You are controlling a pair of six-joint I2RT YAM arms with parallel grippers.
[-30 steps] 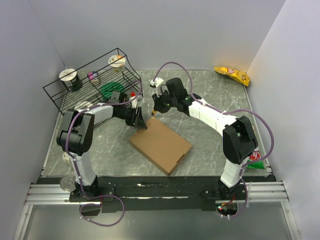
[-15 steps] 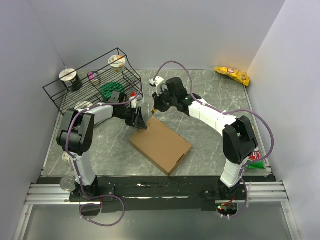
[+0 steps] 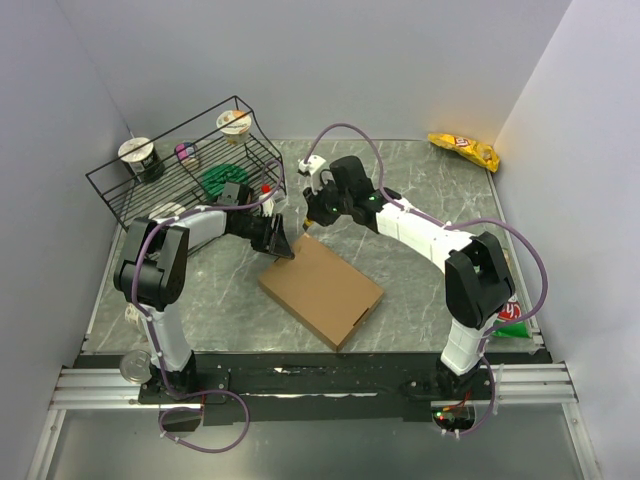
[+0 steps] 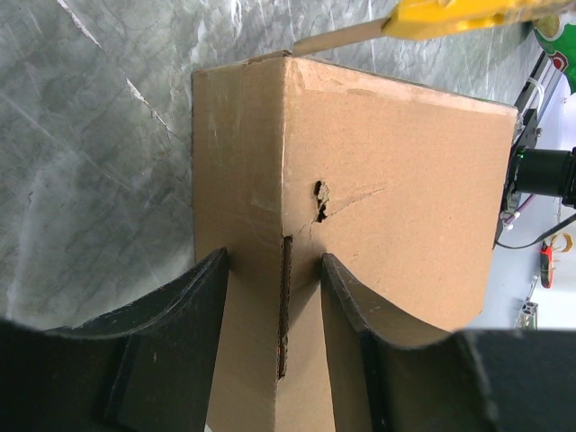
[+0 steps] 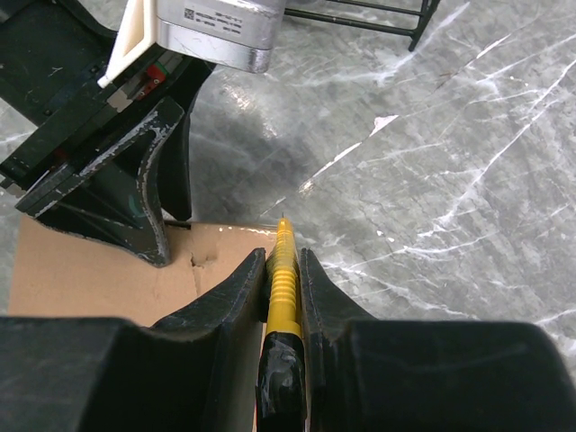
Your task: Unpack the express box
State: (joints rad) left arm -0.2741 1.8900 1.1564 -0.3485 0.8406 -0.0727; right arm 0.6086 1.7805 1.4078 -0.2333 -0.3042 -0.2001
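Note:
The express box (image 3: 322, 289), a flat brown carton, lies closed on the marble table (image 3: 420, 190). My left gripper (image 3: 281, 246) is at its far left corner. In the left wrist view the fingers (image 4: 202, 297) pinch that corner of the box (image 4: 405, 180) between them, beside a small tear. My right gripper (image 3: 310, 218) is shut on a yellow utility knife (image 5: 282, 270). The knife's tip rests at the box's far edge (image 5: 225, 236), close to the left gripper (image 5: 135, 202). The knife also shows at the top of the left wrist view (image 4: 450, 13).
A black wire rack (image 3: 190, 160) with two cups and a green item stands at the back left. A yellow snack bag (image 3: 463, 150) lies at the back right. A green packet (image 3: 515, 326) sits by the right arm's base, and a can (image 3: 133, 367) by the left base.
My right gripper with the knife has not moved. The left gripper and the box have not moved.

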